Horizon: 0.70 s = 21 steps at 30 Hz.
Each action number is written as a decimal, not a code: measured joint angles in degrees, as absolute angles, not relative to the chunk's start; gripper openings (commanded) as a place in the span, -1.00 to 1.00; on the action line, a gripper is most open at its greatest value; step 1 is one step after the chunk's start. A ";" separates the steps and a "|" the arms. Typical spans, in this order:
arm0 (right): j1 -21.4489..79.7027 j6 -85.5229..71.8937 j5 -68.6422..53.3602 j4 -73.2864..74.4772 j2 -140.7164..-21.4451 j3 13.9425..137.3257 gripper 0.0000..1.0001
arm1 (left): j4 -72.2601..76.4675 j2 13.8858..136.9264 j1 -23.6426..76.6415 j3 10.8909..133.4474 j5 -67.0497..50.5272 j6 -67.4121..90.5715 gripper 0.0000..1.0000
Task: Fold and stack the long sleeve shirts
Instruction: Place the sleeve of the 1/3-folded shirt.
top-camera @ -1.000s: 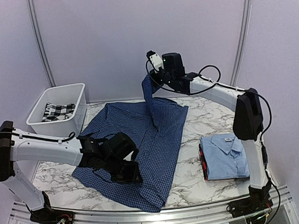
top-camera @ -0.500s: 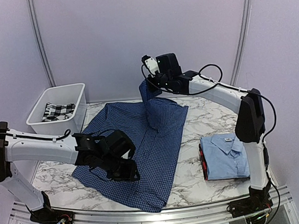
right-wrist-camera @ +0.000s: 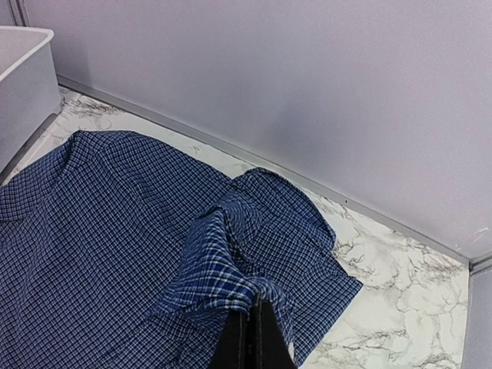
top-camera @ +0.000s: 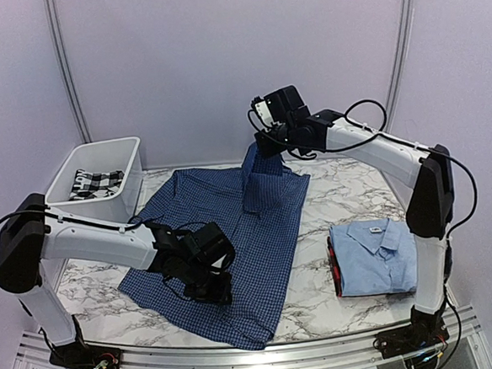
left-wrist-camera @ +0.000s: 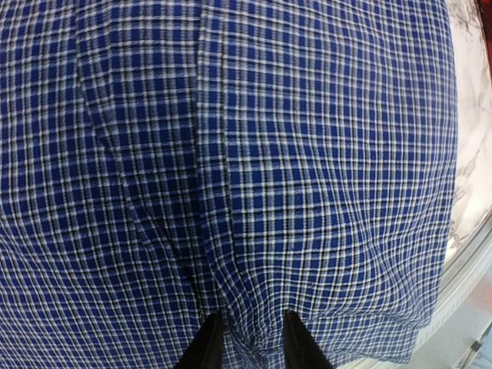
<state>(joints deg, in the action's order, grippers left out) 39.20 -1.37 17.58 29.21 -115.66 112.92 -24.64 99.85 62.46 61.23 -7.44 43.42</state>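
Observation:
The dark blue checked shirt (top-camera: pixel 232 228) lies spread over the middle of the marble table. My right gripper (top-camera: pixel 260 143) hangs above the shirt's far end, shut on a bunched piece of its cloth (right-wrist-camera: pixel 231 269) that rises to the jaws (right-wrist-camera: pixel 252 306). My left gripper (top-camera: pixel 213 290) is down on the shirt's near half. Its black fingers (left-wrist-camera: pixel 214 338) stand apart, and a small pucker of checked cloth (left-wrist-camera: pixel 254 292) sits between them. The light blue shirt (top-camera: pixel 371 256) lies folded at the right, collar and white label towards the back.
A white bin (top-camera: pixel 130 155) at the back left holds black-and-white checked cloth (top-camera: pixel 94 182). A dark red edge (top-camera: pixel 333 271) shows under the light blue shirt. Bare marble (top-camera: pixel 348 190) lies between the two shirts. The wall runs close behind the table (right-wrist-camera: pixel 346 115).
My right gripper has carried the lifted cloth to the right and a little lower. My left gripper has barely moved on the shirt, jaws as wide as before.

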 measured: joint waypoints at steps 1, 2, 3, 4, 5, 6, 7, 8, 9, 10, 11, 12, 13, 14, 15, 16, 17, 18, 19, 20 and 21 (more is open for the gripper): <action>39.29 -1.65 17.67 29.69 -115.46 112.60 -1.00 | -24.71 100.05 62.46 61.28 -7.64 43.07 -0.69; 39.48 -2.04 17.78 30.59 -115.26 112.07 -1.00 | -24.75 100.18 62.46 61.36 -7.77 42.78 -0.79; 39.70 -2.42 17.96 31.24 -115.20 111.68 -1.00 | -24.75 100.22 62.46 61.41 -7.94 42.54 -0.86; 39.94 -2.76 18.00 31.77 -115.20 111.35 -1.00 | -24.75 100.27 62.46 61.45 -8.10 42.50 -0.91; 40.29 -3.11 18.06 32.38 -115.18 110.80 -1.00 | -24.71 100.27 62.46 61.49 -8.10 42.28 -0.96; 40.62 -3.42 18.06 33.06 -115.15 110.17 -1.00 | -24.73 100.27 62.46 61.49 -8.16 42.41 -1.00; 40.99 -3.73 18.02 33.76 -115.09 109.43 -1.00 | -24.71 100.27 62.46 61.49 -8.16 42.33 -1.00; 41.34 -4.10 17.89 34.59 -114.98 108.64 -1.00 | -24.73 100.27 62.46 61.49 -8.16 42.26 -1.00; 41.65 -4.38 17.74 35.35 -114.83 107.94 -1.00 | -24.73 100.27 62.43 61.49 -8.12 42.30 -1.00; 42.00 -4.62 17.52 36.51 -114.61 107.28 -1.00 | -24.73 100.27 62.35 61.47 -8.12 42.22 -1.00; 42.35 -4.84 17.32 37.69 -114.32 106.80 -1.00 | -24.69 100.25 62.24 61.36 -8.12 42.28 -1.00; 42.68 -5.02 17.19 38.59 -114.06 106.50 -1.00 | -24.69 100.18 62.13 61.12 -8.10 42.33 -1.00; 43.13 -5.32 17.04 39.77 -113.62 106.13 -1.00 | -24.71 100.03 61.95 60.73 -8.10 42.39 -1.00; 43.51 -5.61 16.99 40.60 -113.21 105.78 -1.00 | -24.73 99.81 61.82 60.34 -8.08 42.44 -1.00; 43.94 -5.91 16.86 41.67 -112.53 105.25 -1.00 | -24.73 99.48 61.69 59.81 -8.05 42.46 -1.00; 44.38 -6.20 16.58 42.74 -111.81 104.62 -1.00 | -24.73 99.11 61.47 59.31 -8.05 42.50 -1.00; 44.95 -6.57 16.01 44.05 -111.02 103.85 -1.00 | -24.73 98.74 61.34 58.87 -8.03 42.59 -0.97; 45.41 -6.96 15.62 44.95 -110.52 103.31 -1.00 | -24.73 98.41 61.14 58.52 -8.03 42.61 -0.79; 46.06 -7.38 15.27 45.84 -110.00 102.41 -0.99 | -24.71 98.10 61.04 58.24 -8.03 42.61 -0.51; 46.81 -7.77 14.68 46.81 -109.56 101.34 -0.92 | -24.69 97.86 60.88 58.02 -8.08 42.63 -0.36; 47.68 -8.21 14.04 47.90 -109.38 100.20 -0.83 | -24.75 97.49 60.73 57.78 -8.10 42.76 -0.30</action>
